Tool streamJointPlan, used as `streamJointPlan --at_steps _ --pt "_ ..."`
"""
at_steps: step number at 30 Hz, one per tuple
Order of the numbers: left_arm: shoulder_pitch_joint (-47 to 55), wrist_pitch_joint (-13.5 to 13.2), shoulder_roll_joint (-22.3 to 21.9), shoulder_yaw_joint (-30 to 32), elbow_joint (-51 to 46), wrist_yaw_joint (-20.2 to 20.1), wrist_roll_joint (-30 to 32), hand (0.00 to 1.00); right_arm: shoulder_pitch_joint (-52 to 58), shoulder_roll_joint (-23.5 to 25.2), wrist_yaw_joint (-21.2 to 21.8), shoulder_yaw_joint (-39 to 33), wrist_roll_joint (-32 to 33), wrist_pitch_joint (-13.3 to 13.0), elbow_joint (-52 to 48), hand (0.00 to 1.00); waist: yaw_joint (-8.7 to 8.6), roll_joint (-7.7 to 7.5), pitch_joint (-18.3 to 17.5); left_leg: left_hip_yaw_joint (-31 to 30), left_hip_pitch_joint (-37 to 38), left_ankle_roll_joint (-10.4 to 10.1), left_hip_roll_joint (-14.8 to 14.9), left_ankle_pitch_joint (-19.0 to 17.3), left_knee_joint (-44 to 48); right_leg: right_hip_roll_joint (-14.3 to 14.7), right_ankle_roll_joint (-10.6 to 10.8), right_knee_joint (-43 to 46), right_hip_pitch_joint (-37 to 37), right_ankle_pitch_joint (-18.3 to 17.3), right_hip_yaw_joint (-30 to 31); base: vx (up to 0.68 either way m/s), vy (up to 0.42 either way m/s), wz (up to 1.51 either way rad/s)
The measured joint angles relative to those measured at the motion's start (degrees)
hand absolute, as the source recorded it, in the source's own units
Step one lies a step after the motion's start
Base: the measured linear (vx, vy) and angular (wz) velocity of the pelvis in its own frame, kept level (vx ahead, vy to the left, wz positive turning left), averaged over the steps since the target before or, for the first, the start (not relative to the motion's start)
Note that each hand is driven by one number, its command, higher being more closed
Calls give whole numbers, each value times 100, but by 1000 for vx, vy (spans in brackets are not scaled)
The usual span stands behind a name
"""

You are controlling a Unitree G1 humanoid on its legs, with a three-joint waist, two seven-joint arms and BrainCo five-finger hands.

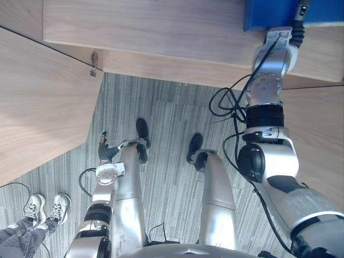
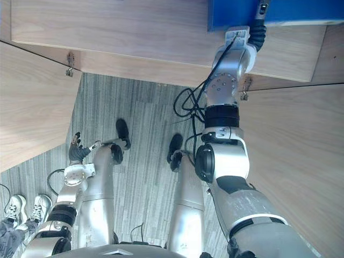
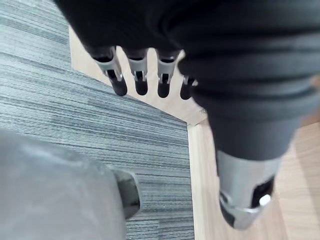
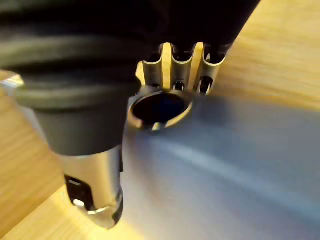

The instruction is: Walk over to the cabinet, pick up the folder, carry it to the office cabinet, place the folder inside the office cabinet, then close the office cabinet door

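Note:
A blue folder (image 1: 269, 13) lies on the wooden cabinet (image 1: 161, 32) at the far right. My right arm reaches up to it, and the right hand (image 1: 297, 26) rests on the folder's near edge. In the right wrist view the fingers (image 4: 175, 67) curl over the folder (image 4: 235, 170) by its round spine hole (image 4: 160, 107), with their tips hidden behind it. The thumb (image 4: 95, 195) lies along the folder's side. My left hand (image 1: 105, 149) hangs low beside my left leg, its fingers (image 3: 140, 75) straight and holding nothing.
A wooden door panel (image 1: 37, 107) with a metal hinge (image 1: 94, 64) stands out on the left. Another wooden panel (image 1: 320, 134) fills the right side. Grey striped carpet (image 1: 166, 118) lies between them. A person's white shoes (image 1: 45, 207) stand at the lower left.

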Motion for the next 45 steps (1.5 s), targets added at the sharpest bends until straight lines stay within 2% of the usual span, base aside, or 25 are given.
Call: streamJointPlan --at_steps 10,16,19,29,31,34,37,40,45 --pt "-6 17 -64 22 -2 15 -111 0 -225 -28 53 499 -134 34 188 0 3 -1 -1 -21 88 -34 -3 167 -279 27 -46 -209 83 102 -87 0 -3 1" --pt "-10 24 -109 19 0 15 -113 0 -263 -35 170 773 -382 265 221 0 -6 -1 -1 11 171 -57 1 282 -451 56 -71 -349 120 193 -87 0 0 0" --pt "-22 25 -136 12 1 14 -114 0 -263 -59 285 790 -575 327 356 0 -3 -1 -1 8 190 -61 8 301 -455 66 -81 -354 134 205 -90 0 0 0" --pt "-27 62 -175 -25 45 16 -227 0 -108 -116 287 839 -620 419 415 0 -15 -1 0 37 374 -56 22 354 -650 108 -61 -570 327 309 -102 -1 0 0" --pt "-27 91 -169 -68 52 17 -226 0 -102 -163 284 838 -1285 683 411 0 -22 -1 0 83 417 -34 22 376 -678 104 -59 -619 346 353 -83 -1 1 -2" --pt "-11 109 -211 -149 74 16 -221 0 -66 -319 302 885 -1927 989 411 0 -38 -1 0 130 543 -24 22 383 -804 111 -33 -761 478 416 -74 -6 4 -3" --pt "-5 111 -224 -245 177 13 -220 0 -64 -584 439 908 -2341 1116 397 0 -66 -1 0 192 687 6 23 405 -937 116 2 -982 655 509 -86 0 0 0" --pt "9 111 -215 -245 189 9 -219 0 -67 -812 582 962 -2452 1143 397 0 -68 -1 -1 233 749 37 22 427 -1033 118 26 -1157 739 599 -99 -2 27 -4" --pt "38 121 -214 -242 225 -9 -221 0 -66 -871 773 964 -2474 1152 407 0 -68 -1 0 324 834 58 22 439 -1048 111 50 -1230 806 640 -54 1 3 -2"
